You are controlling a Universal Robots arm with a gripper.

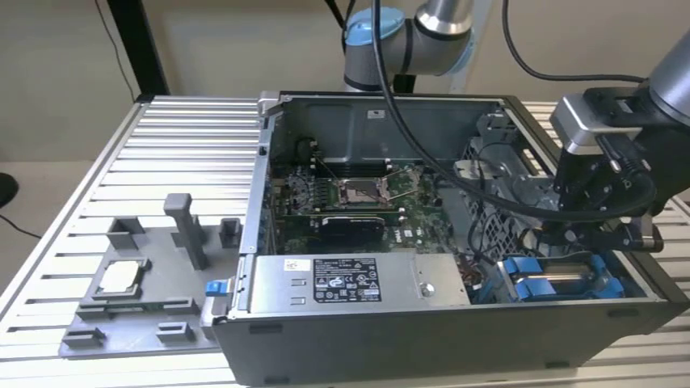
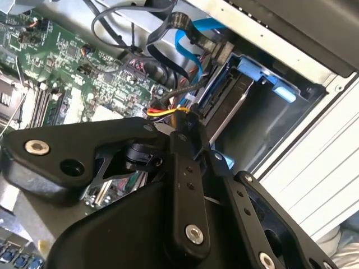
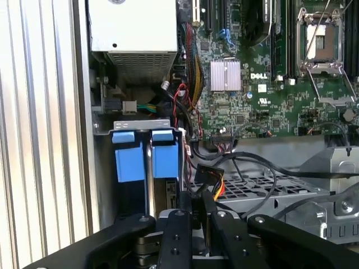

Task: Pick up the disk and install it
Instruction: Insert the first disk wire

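The disk (image 3: 166, 159) sits on edge in the drive bay at the corner of the open computer case (image 1: 431, 319), its blue bracket tab facing up; a second blue tab (image 3: 129, 161) stands beside it. In the second wrist view the disk's metal side (image 2: 227, 106) runs below the blue bracket. In the exterior view the blue brackets (image 1: 539, 279) lie at the case's right front. My gripper (image 3: 200, 206) hangs just above the bay beside the brackets, its fingers (image 3: 177, 224) drawn together and shut with nothing held. It is the black gripper (image 1: 591, 242) at the exterior view's right.
Loose cables and a yellow-red power plug (image 3: 210, 182) lie right by the fingertips. The power supply box (image 1: 356, 279) borders the bay, the motherboard (image 1: 356, 198) lies behind. A grey fixture (image 1: 145, 283) holding a small chip stands on the slatted table (image 1: 173, 153).
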